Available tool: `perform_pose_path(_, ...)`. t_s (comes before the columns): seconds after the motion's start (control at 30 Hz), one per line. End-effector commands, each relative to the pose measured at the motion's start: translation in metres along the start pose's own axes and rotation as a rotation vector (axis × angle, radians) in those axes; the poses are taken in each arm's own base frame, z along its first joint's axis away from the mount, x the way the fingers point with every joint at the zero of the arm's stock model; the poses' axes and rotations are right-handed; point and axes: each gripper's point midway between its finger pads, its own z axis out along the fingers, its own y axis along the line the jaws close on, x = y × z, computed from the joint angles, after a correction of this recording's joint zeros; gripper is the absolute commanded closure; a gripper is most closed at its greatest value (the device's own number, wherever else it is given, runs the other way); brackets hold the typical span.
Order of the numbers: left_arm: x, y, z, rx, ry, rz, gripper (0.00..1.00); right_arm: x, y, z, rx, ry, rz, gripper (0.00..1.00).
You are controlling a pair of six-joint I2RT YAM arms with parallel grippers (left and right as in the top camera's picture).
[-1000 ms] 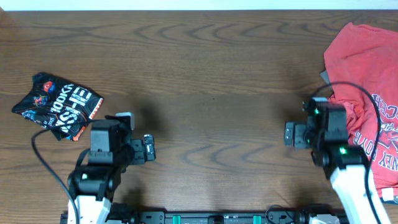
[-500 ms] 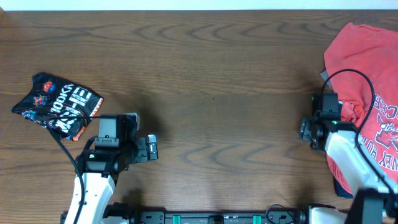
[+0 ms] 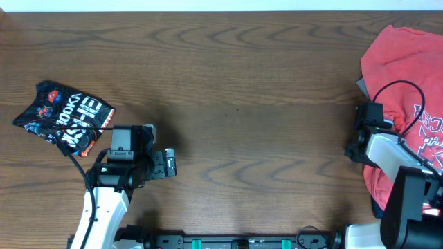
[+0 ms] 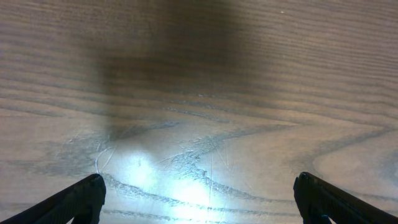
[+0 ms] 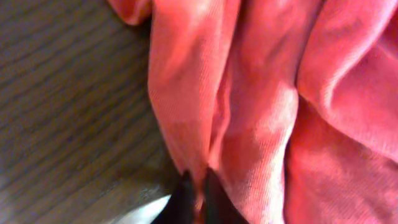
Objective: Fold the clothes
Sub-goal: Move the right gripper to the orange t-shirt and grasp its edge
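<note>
On the table (image 3: 235,83), the black packet (image 3: 64,116) lies far left — the T-shirt (image 3: 398,62) far right, well apart.

A dark brown wood-grain table (image 3: 235,90) is seen filling the overhead view. A pale strip (image 3: 221,4) is shown along its far edge. Bright glare is reflected on its surface in the left wrist view.

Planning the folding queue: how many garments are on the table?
2 for sure: a red T-shirt at the right edge, a dark blue one under it. More may hide under the shirt.
</note>
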Motion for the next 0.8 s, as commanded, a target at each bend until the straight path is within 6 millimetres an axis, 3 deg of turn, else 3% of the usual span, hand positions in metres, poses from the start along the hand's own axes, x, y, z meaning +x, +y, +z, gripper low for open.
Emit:
perform_pose_path(0.0,-0.007,-0.002,-0.003,0.011,-0.016,-0.013,0.02,0.004,0.001,0.003,-0.016,0.022,0.016,0.99)
perform_pose_path(0.1,-0.007,-0.002,-0.003,0.011,-0.016,-0.013,0.02,-0.002,0.01,-0.004,-0.085,0.018,0.028,0.99)
perform_pose_path(0.23,-0.007,-0.002,-0.003,0.011,-0.016,-0.013,0.02,-0.035,0.024,-0.044,-0.236,-0.037,0.048,0.99)
perform_pose_path(0.37,-0.007,-0.002,-0.003,0.011,-0.016,-0.013,0.02,-0.087,0.041,-0.122,-0.486,-0.195,-0.028,0.99)
perform_pose_path(0.47,-0.007,-0.002,-0.003,0.011,-0.015,-0.013,0.02,-0.109,0.049,-0.187,-0.661,-0.331,-0.116,0.99)
perform_pose_path(0.57,-0.007,-0.002,-0.003,0.011,-0.015,-0.013,0.02,-0.101,0.059,-0.223,-0.768,-0.389,-0.206,0.99)
perform_pose_path(0.7,-0.007,-0.002,-0.003,0.011,-0.015,-0.013,0.02,-0.07,0.08,-0.241,-0.858,-0.338,-0.316,0.99)
perform_pose_path(0.77,-0.007,-0.002,-0.003,0.011,-0.016,-0.013,0.02,-0.046,0.099,-0.258,-0.965,-0.303,-0.418,0.99)
